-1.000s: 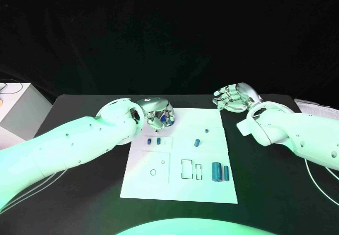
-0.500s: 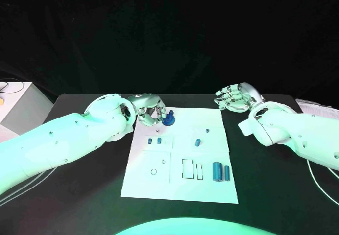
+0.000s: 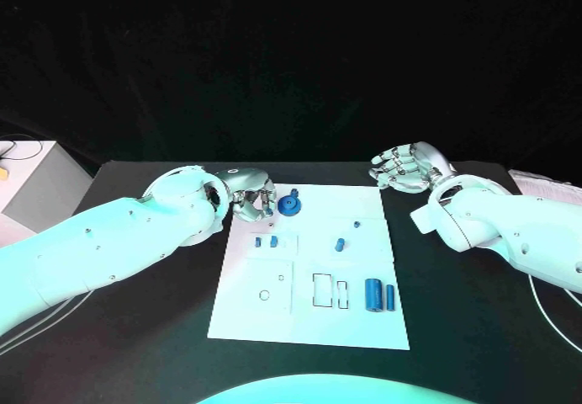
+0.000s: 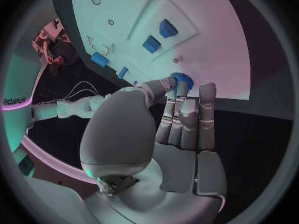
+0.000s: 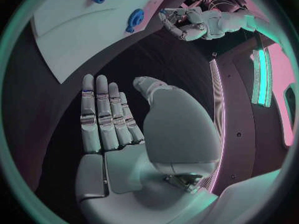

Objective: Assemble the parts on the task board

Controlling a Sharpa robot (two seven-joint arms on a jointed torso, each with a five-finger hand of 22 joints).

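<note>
The white task board (image 3: 309, 324) lies mid-table. A blue gear (image 3: 288, 204) sits at its far left corner, just off the fingertips of my left hand (image 3: 249, 200), which holds a small blue piece. In the left wrist view the gear (image 4: 182, 79) peeks out past the fingertips (image 4: 207, 90). The right wrist view shows a gap between the gear (image 5: 134, 19) and my left hand (image 5: 187, 22). My right hand (image 3: 406, 168) hovers beyond the board's far right corner, fingers straight and empty (image 5: 106, 114). Two small blue blocks (image 3: 265, 241), a blue peg (image 3: 338, 245) and two blue cylinders (image 3: 379, 295) lie on the board.
A white box (image 3: 18, 181) stands at the table's left edge, and a pale object (image 3: 540, 181) at the right edge. A small dark stud (image 3: 357, 224) sticks up from the board. Outlined slots and holes (image 3: 321, 289) mark the board's near half.
The left hand drew back to the left. The right hand barely moved.
</note>
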